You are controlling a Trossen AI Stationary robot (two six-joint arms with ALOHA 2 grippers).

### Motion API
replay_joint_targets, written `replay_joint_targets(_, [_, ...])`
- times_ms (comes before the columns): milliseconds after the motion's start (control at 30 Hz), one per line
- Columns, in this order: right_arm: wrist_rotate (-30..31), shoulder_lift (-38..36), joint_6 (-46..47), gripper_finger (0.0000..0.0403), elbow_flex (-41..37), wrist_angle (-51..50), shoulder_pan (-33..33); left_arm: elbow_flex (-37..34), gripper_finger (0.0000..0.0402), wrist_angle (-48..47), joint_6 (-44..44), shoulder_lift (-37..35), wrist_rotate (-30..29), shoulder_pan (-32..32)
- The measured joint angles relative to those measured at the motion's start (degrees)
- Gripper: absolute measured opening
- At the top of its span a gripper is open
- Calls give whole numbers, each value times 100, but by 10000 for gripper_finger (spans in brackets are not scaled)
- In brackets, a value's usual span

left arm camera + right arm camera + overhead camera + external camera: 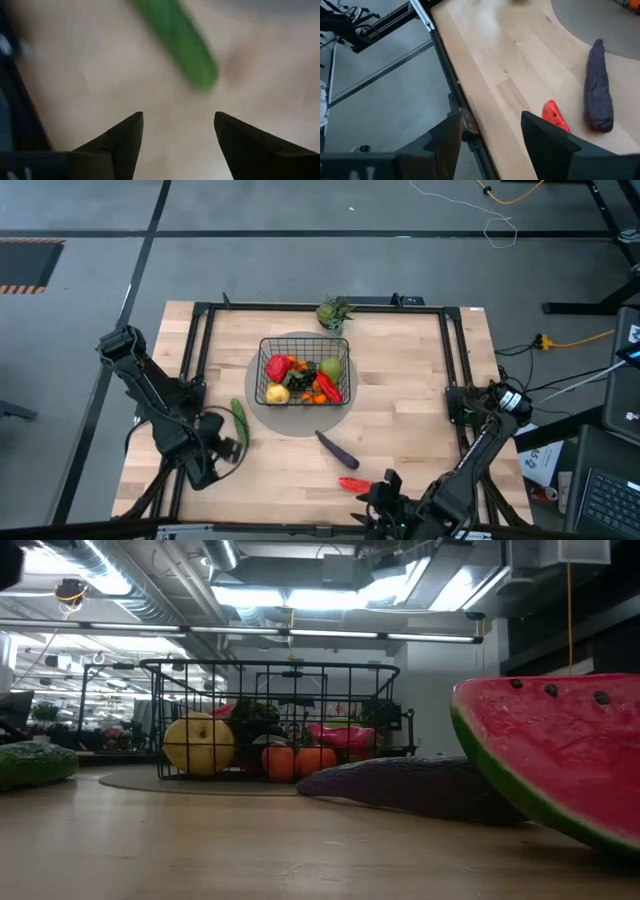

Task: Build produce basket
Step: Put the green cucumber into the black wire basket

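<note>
The black wire basket [303, 370] stands on a grey round mat and holds a yellow pear [199, 743], orange clusters [298, 761], red peppers and a green pear. A green cucumber [239, 421] lies on the table left of the basket. My left gripper [226, 448] is open and empty just near of the cucumber's end [202, 75]. A purple eggplant [336, 447] and a red watermelon slice [353, 484] lie near of the basket. My right gripper [378, 494] is open and empty at the table's near edge, beside the slice [555, 116].
A leafy green bunch [334, 311] lies at the far edge behind the basket. A black metal frame [200, 310] runs around the tabletop. Bare wood lies to the right of the basket and along the near left.
</note>
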Motion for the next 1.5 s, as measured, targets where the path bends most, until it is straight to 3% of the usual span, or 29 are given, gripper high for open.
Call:
replay_joint_targets(100, [-2, 0, -142, 203, 0, 3, -60, 0, 240, -522, -330, 0, -520, 129])
replay_joint_targets(500, [-7, 0, -266, 204, 0, -5, -194, 0, 240, -630, -352, 0, -530, 991])
replay_joint_targets(767, [-7, 0, -266, 204, 2, -15, -192, 0, 240, -575, -182, 536, -96, 1345])
replay_joint_targets(1033, [-15, 0, -289, 204, 2, -42, -192, -2, 240, 461, -74, 1167, -197, 1428])
replay_joint_targets(1400, [-20, 0, -290, 204, 2, -85, -192, -4, 240, 520, -58, 1322, -137, 1468])
replay_joint_targets(1500, [-22, 0, -290, 204, 2, -85, -192, -4, 240, 478, -50, 1322, 123, 1469])
